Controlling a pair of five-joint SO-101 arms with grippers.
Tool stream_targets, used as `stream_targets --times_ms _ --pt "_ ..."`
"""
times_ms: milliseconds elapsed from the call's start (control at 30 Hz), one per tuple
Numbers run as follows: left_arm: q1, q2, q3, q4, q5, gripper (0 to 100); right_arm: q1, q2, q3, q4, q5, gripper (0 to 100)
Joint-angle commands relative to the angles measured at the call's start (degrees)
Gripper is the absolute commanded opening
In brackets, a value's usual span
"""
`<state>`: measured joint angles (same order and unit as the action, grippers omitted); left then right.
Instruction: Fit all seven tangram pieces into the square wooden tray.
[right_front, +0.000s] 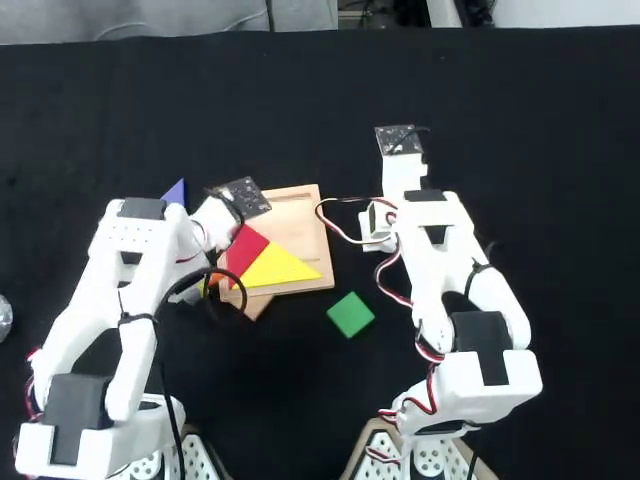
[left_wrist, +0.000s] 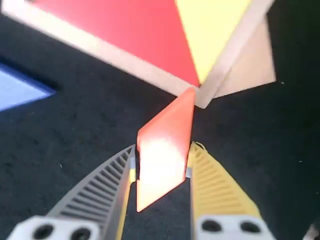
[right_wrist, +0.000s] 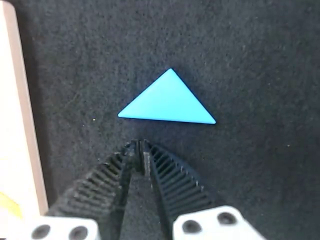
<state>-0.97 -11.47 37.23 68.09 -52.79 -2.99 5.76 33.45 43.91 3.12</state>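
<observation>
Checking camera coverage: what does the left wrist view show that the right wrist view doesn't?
Left wrist only: the left gripper shut on an orange flat piece, a red triangle in the square wooden tray, a violet-blue piece. Right wrist only: a light blue triangle beyond the shut right gripper. Both: the tray's rim, the black cloth.

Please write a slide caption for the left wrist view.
Left gripper holding an orange piece near the tray corner.

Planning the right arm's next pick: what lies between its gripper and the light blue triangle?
Only bare black cloth; the right wrist view shows the right gripper, shut, just short of the light blue triangle.
</observation>
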Motion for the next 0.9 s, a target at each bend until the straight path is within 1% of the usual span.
stream_targets --times_ms 0,133,200,267,333,467,633,733,867 --pt "-2.24 -2.37 2.95 -6.51 3.25 9 0.53 -0.31 -3.12 0.35 0.09 1.1" --pt "-6.11 -1.85 6.11 -16.7 9.14 9 0.62 -0.31 -3.12 0.35 0.09 1.1" --pt "-7.25 -1.76 7.87 -19.6 10.99 9 0.62 -0.31 -3.12 0.35 0.09 1.1" --pt "-7.69 -2.37 9.19 -20.75 11.52 9 0.62 -0.31 -3.12 0.35 0.09 1.1" --pt "-7.87 -2.46 9.27 -20.57 11.52 11 0.62 -0.31 -3.12 0.35 0.09 1.1" --pt "-8.92 -2.46 9.45 -20.92 11.52 25 0.62 -0.31 -3.12 0.35 0.09 1.1" --pt "-9.98 -2.46 6.02 -19.87 11.52 24 0.62 -0.31 -3.12 0.35 0.09 1.1" --pt "-8.66 -2.46 5.14 -16.79 11.34 24 0.53 -0.31 -3.12 0.35 0.09 1.1" --pt "-6.46 -1.85 5.67 -14.95 11.25 24 0.53 -0.31 -3.12 0.35 0.09 1.1"
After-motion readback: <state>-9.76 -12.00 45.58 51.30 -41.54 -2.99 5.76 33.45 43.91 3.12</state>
